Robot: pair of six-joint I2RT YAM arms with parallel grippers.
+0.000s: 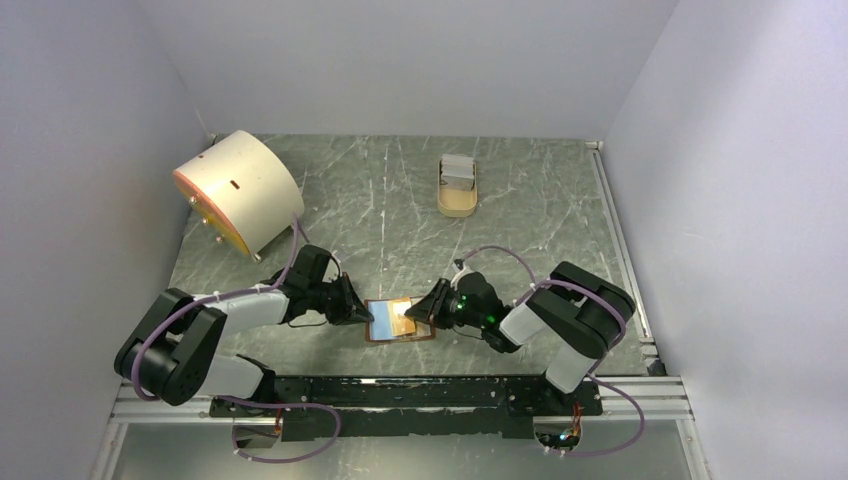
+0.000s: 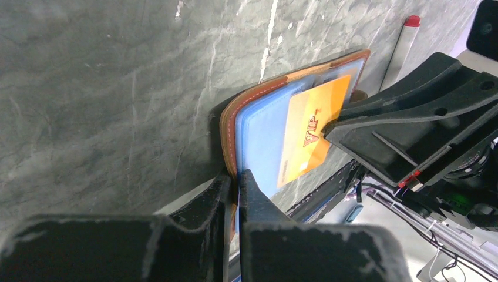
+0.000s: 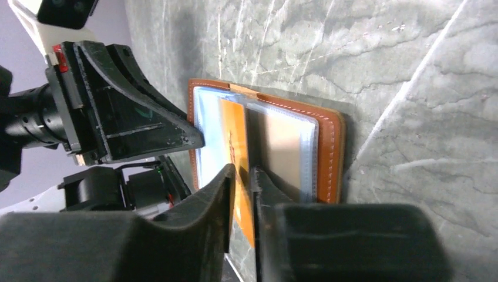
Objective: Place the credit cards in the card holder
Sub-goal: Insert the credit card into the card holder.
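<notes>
The brown card holder [image 1: 385, 330] lies open on the table between the arms, light blue inside showing. My left gripper [image 1: 362, 316] is shut on its left edge; the left wrist view shows the fingers [image 2: 238, 179] pinching the brown rim [image 2: 228, 126]. My right gripper [image 1: 420, 312] is slightly open and opening around an orange credit card [image 2: 311, 132] marked VIP, slanted over the blue pockets. In the right wrist view the card [image 3: 236, 141] is between my fingers [image 3: 242, 173] above the card holder [image 3: 329, 147]. Pale grey cards [image 1: 458, 170] stand in the far tray.
A tan oval tray [image 1: 458, 205] sits at the back centre-right. A big cream drum [image 1: 238, 190] lies at the back left. A thin white stick with a red tip [image 2: 399, 50] lies just beyond the card holder. A black rail [image 1: 400, 390] runs along the near edge.
</notes>
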